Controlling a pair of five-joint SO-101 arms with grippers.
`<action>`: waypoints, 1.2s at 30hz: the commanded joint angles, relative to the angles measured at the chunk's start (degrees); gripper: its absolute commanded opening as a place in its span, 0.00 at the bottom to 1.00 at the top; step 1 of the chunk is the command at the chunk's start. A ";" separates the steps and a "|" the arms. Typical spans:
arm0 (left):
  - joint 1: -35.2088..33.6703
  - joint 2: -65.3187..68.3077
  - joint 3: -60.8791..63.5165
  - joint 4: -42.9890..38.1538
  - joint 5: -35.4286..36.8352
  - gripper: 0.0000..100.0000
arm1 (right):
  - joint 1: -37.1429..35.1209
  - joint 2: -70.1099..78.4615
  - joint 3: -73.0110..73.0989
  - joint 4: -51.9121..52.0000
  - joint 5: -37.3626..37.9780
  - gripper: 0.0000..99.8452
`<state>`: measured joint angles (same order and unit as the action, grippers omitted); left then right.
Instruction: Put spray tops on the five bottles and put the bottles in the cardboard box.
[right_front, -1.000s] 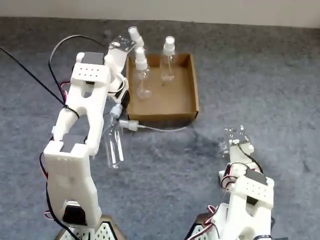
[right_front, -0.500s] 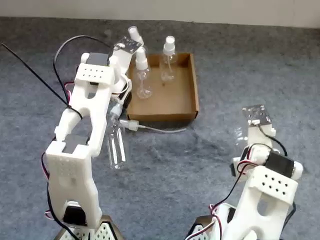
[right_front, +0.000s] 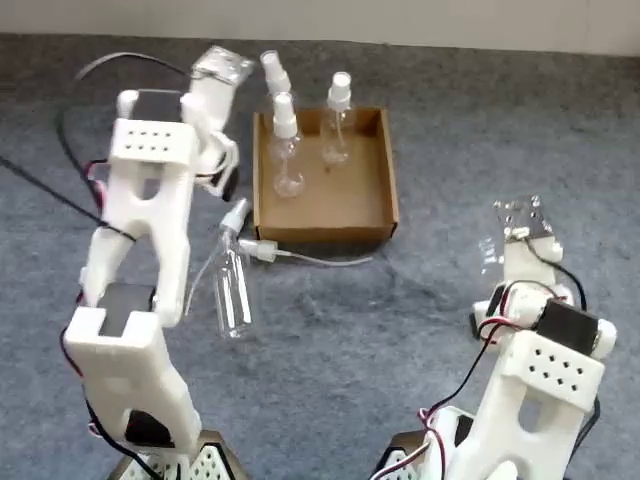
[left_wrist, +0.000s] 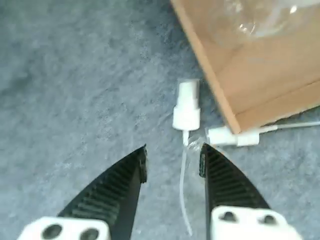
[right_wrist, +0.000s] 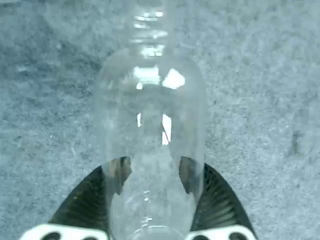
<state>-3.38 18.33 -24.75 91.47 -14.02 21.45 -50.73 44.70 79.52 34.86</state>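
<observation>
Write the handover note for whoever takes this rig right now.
Left gripper: open, empty, above two spray tops lying on the carpet beside the box.
Right gripper: shut on an uncapped bottle, off to the box's right.
Done: two capped bottles stand in the box. A third capped bottle is at its back-left corner; I cannot tell whether it is inside.
Left: cap the held bottle and the lying bottle in front of the box, which looks uncapped, then box whatever is outside.
</observation>
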 joint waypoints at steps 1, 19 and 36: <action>-1.27 -6.29 -0.57 4.04 -2.55 0.13 | 0.66 6.99 -8.66 0.75 -0.88 0.00; -1.36 -25.63 19.12 3.16 -3.43 0.13 | 1.36 50.95 -24.31 -11.12 -0.35 0.00; -1.10 -27.03 21.76 1.41 -3.52 0.13 | 9.01 62.81 -10.86 -25.01 9.58 0.00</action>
<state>-4.09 -6.81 -3.03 95.34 -17.10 27.87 9.23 33.01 56.13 43.65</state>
